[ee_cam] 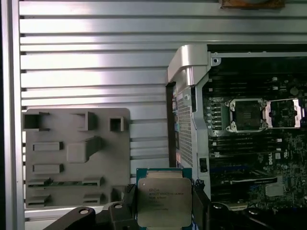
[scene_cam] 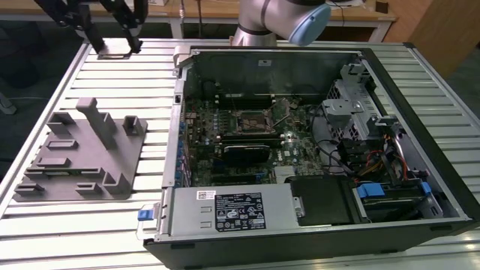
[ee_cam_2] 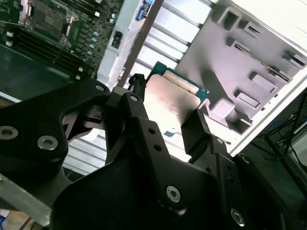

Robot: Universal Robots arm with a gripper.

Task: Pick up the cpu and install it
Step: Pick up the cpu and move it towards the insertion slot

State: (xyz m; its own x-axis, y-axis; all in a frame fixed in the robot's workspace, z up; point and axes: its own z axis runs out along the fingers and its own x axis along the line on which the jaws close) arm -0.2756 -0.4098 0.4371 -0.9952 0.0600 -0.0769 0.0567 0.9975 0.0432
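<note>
Two fingers (ee_cam_2: 194, 132) of the gripper (ee_cam: 164, 206) clamped on opposite edges of the cpu (ee_cam: 164, 200) — held aloft just outside the open computer case (ee_cam: 189, 62). Probably light, stiff, slick on top, fragile underneath — best gripped by the rim, as now, never the faces.

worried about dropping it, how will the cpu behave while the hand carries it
Probably stiff: the cpu is a flat plate with a metal lid. Likely slippery, since that lid looks smooth and shiny and the fingers pinch only its edges. Probably light, being thin.
</note>
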